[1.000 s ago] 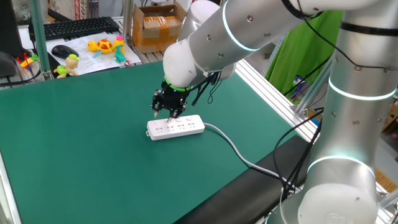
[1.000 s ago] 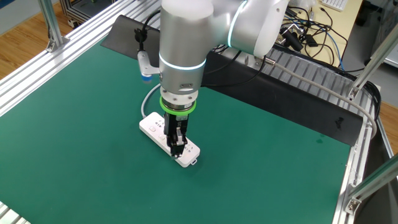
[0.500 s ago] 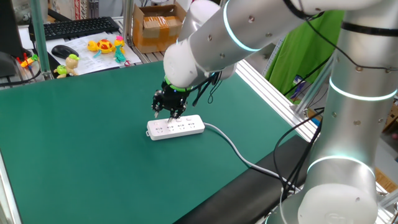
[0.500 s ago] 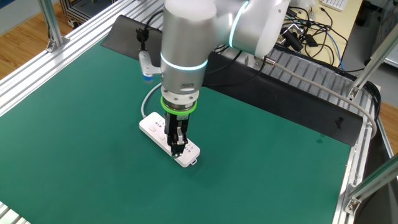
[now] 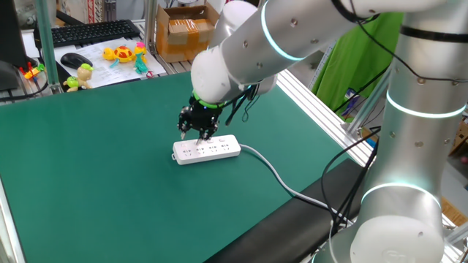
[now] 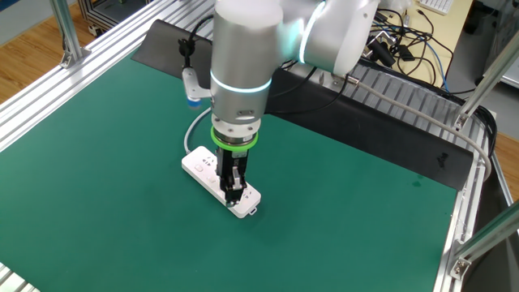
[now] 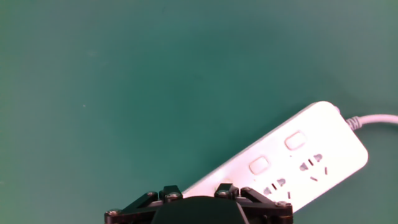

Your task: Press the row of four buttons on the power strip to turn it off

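The power strip (image 5: 207,149) lies flat on the green mat (image 5: 95,168), near the middle of the table. It is long and white, with little dark holes in groups along its top. In the hand view, two small white buttons (image 7: 259,165) sit in a line along one long edge of the strip, and a third one peeks out just at the black edge of the hand. The other buttons are hidden.

A pale grey cable (image 5: 278,177) comes out of the right end of the strip and runs off toward the near right edge of the mat.

The gripper (image 5: 197,132) is right over the left part of the strip, pointing down at it. Its two black fingers (image 6: 233,188) are partly open, and they hold nothing. The tips are down at the strip's top.

Far back on the left, past the mat, are a black keyboard (image 5: 88,31), a black mouse (image 5: 75,59), some small bright toys (image 5: 126,54) and a brown cardboard box (image 5: 183,31).
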### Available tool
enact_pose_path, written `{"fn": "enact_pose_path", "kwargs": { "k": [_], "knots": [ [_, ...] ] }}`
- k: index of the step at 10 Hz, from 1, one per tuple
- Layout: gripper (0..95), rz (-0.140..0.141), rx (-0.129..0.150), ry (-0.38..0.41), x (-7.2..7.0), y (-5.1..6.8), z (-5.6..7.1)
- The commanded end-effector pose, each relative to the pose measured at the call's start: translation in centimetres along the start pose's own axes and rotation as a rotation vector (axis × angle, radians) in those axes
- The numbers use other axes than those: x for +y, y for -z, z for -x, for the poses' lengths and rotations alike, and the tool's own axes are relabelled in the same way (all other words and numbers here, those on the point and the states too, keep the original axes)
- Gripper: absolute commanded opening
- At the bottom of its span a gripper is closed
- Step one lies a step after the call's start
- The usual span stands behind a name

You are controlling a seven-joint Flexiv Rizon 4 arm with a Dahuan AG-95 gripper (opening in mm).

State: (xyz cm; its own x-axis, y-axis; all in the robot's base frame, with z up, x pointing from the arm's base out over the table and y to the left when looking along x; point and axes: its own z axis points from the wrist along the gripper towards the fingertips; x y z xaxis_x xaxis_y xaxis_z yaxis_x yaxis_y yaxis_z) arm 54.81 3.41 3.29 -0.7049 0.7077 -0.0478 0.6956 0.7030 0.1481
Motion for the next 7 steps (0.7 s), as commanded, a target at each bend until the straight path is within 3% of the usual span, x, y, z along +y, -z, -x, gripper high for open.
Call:
{"fn": "enact_pose_path", "kwargs": {
  "k": [1,4,6,7],
  "knots": [
    [38.0,0.003,-0.005,0.004,0.15,-0.44,0.16],
    [38.0,0.004,0.017,-0.006,0.47,-0.15,0.24],
    [38.0,0.000,0.011,-0.002,0.41,-0.76,0.03],
    [38.0,0.003,0.013,-0.006,0.42,-0.44,0.11]
  ]
}}
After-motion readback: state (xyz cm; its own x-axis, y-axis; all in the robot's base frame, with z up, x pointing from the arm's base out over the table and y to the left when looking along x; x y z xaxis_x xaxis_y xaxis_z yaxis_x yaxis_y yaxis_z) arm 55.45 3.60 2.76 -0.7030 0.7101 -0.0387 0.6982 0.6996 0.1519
